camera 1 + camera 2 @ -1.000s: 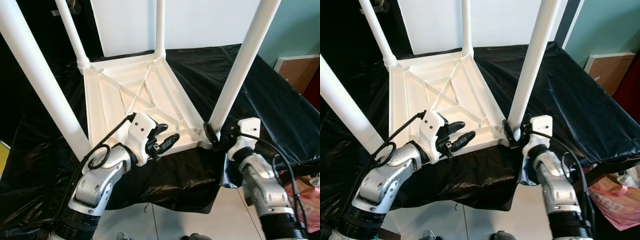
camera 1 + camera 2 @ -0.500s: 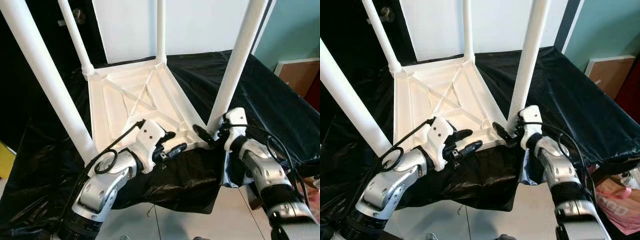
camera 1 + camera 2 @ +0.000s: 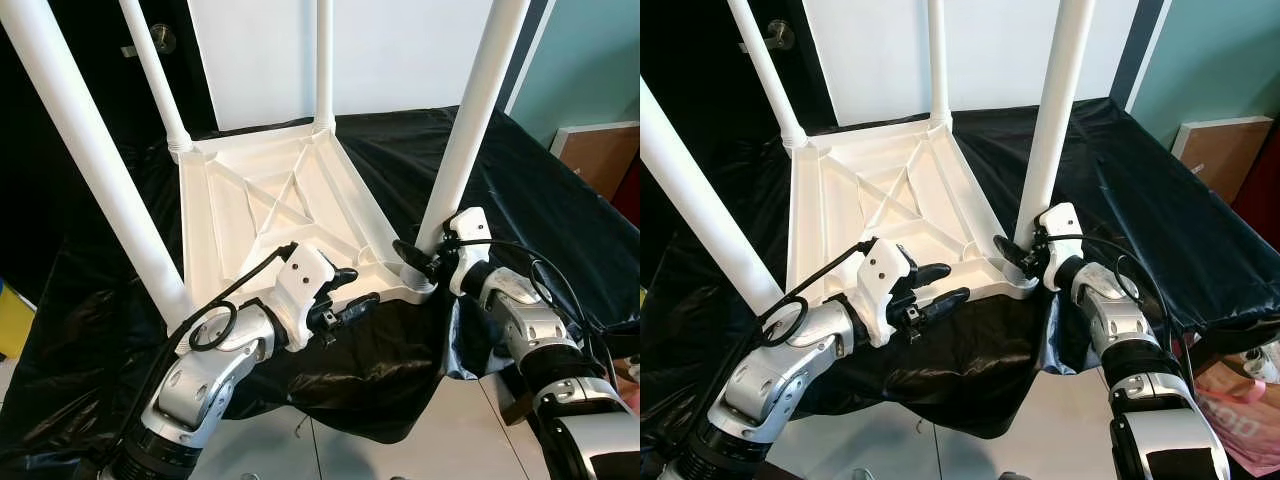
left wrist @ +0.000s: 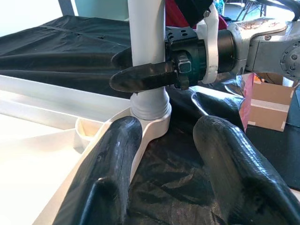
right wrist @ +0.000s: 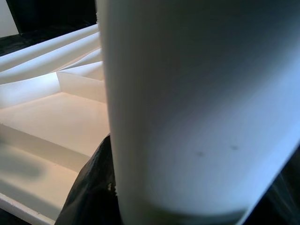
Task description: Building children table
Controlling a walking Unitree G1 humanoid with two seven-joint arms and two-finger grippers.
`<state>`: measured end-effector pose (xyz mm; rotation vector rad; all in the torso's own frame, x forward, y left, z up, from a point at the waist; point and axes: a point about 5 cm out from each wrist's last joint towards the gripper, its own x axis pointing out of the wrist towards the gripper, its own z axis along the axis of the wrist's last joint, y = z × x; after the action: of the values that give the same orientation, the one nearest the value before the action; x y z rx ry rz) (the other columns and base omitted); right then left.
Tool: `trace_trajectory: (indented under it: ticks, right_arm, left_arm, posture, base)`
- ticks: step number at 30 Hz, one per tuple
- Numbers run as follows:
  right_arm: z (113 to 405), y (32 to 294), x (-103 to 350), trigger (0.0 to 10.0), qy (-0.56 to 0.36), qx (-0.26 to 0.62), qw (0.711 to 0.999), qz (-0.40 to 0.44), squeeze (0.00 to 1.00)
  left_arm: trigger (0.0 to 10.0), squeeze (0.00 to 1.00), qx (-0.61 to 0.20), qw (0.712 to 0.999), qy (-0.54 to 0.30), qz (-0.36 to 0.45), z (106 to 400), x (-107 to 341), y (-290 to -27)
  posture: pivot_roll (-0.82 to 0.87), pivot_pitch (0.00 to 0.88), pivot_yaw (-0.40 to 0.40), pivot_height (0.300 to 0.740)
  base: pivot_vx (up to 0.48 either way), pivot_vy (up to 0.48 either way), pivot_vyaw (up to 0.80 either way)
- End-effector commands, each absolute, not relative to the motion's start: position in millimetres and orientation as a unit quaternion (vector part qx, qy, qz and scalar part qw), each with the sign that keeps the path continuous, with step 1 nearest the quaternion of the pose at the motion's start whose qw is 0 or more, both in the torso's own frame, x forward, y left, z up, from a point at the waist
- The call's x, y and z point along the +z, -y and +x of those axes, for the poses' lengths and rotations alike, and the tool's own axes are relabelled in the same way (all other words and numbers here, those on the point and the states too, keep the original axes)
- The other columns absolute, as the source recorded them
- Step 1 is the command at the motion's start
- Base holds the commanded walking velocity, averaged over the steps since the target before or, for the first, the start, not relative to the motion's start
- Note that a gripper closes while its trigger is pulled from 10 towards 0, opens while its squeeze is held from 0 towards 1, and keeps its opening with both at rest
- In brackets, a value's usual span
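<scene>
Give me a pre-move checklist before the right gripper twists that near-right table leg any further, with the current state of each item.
1. Right gripper around the near-right leg just above its socket: ok, fingers either side.
2. Grip firm on the leg: cannot tell.
3. Leg standing upright in the corner socket: ok.
4. Leg fully seated in the socket: cannot tell.
5. Left gripper steadying the tabletop: not ok, open at the near edge, holding nothing.
6. Other three legs in place: ok.
</scene>
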<state>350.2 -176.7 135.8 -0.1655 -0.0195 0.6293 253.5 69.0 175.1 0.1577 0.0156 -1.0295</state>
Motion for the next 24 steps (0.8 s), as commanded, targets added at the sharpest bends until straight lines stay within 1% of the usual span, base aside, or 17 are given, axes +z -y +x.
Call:
trace_trajectory:
  ticks: [1, 2, 4, 5, 6, 8, 10, 12, 13, 16, 19, 20, 21, 23, 24]
  right_arm:
    - [348, 178, 126, 0.0, -0.014, 0.308, 0.947, -0.094, 0.00]
    - [347, 180, 125, 9.0, -0.015, 0.297, 0.950, -0.094, 0.00]
    - [347, 180, 125, 9.0, -0.015, 0.297, 0.950, -0.094, 0.00]
    - [347, 183, 123, 10.0, -0.020, 0.273, 0.957, -0.100, 0.00]
    - [347, 183, 123, 10.0, -0.020, 0.273, 0.957, -0.100, 0.00]
    - [343, 182, 117, 10.0, -0.022, 0.216, 0.973, -0.085, 0.00]
    - [343, 182, 117, 10.0, -0.022, 0.216, 0.973, -0.085, 0.00]
    - [338, 177, 111, 10.0, -0.026, 0.162, 0.985, -0.058, 0.00]
    - [338, 177, 111, 10.0, -0.026, 0.162, 0.985, -0.058, 0.00]
    - [331, 166, 102, 10.0, -0.030, 0.073, 0.996, -0.031, 0.00]
    - [330, 163, 101, 10.0, -0.029, 0.055, 0.998, -0.023, 0.00]
    - [328, 158, 100, 10.0, -0.025, 0.027, 0.999, -0.010, 0.00]
    - [328, 158, 100, 10.0, -0.025, 0.027, 0.999, -0.010, 0.00]
    - [326, 147, 101, 10.0, -0.018, -0.056, 0.998, 0.033, 0.00]
    - [326, 147, 101, 10.0, -0.018, -0.056, 0.998, 0.033, 0.00]
  left_arm:
    - [10.0, 0.00, -0.519, 0.852, -0.017, 0.074, 249, 173, -68]
    - [10.0, 0.00, -0.519, 0.851, -0.017, 0.074, 249, 173, -67]
    - [10.0, 0.00, -0.519, 0.851, -0.017, 0.074, 249, 173, -67]
    - [10.0, 0.00, -0.519, 0.851, -0.017, 0.074, 249, 173, -67]
    - [10.0, 0.00, -0.519, 0.851, -0.017, 0.074, 249, 173, -67]
    - [10.0, 0.00, -0.521, 0.850, -0.019, 0.071, 248, 171, -67]
    - [10.0, 0.00, -0.521, 0.850, -0.019, 0.071, 248, 171, -67]
    - [10.0, 0.00, -0.524, 0.849, -0.021, 0.069, 248, 171, -66]
    - [10.0, 0.00, -0.524, 0.849, -0.021, 0.069, 248, 171, -66]
    - [10.0, 0.00, -0.527, 0.847, -0.022, 0.069, 249, 172, -65]
    - [10.0, 0.00, -0.527, 0.847, -0.021, 0.069, 249, 172, -65]
    - [10.0, 0.00, -0.526, 0.847, -0.021, 0.068, 250, 172, -65]
    - [10.0, 0.00, -0.526, 0.847, -0.021, 0.068, 250, 172, -65]
    - [10.0, 0.00, -0.524, 0.849, -0.021, 0.064, 250, 173, -66]
    - [10.0, 0.00, -0.524, 0.849, -0.021, 0.064, 250, 173, -66]
  posture:
    - [-0.10, 0.003, -0.006, 0.740]
    - [-0.10, 0.004, -0.006, 0.740]
    - [-0.10, 0.004, -0.006, 0.740]
    - [-0.11, 0.010, -0.004, 0.740]
    - [-0.11, 0.010, -0.004, 0.740]
    - [-0.12, 0.014, 0.001, 0.740]
    - [-0.12, 0.014, 0.001, 0.740]
    - [-0.13, 0.017, 0.008, 0.740]
    - [-0.13, 0.017, 0.008, 0.740]
    - [-0.14, 0.019, 0.009, 0.740]
    - [-0.14, 0.020, 0.008, 0.740]
    - [-0.14, 0.020, 0.008, 0.740]
    - [-0.14, 0.020, 0.008, 0.740]
    - [-0.13, 0.025, 0.007, 0.740]
    - [-0.13, 0.025, 0.007, 0.740]
  base:
    - [0.000, 0.000, 0.00]
    - [0.000, 0.000, 0.00]
    - [0.000, 0.000, 0.00]
    - [0.000, 0.000, 0.00]
    - [0.000, 0.000, 0.00]
    - [0.000, 0.000, 0.00]
    - [0.000, 0.000, 0.00]
    - [0.000, 0.000, 0.00]
    - [0.000, 0.000, 0.00]
    - [0.000, 0.000, 0.00]
    - [0.000, 0.000, 0.00]
    - [0.000, 0.000, 0.00]
    - [0.000, 0.000, 0.00]
    - [0.000, 0.000, 0.00]
    - [0.000, 0.000, 0.00]
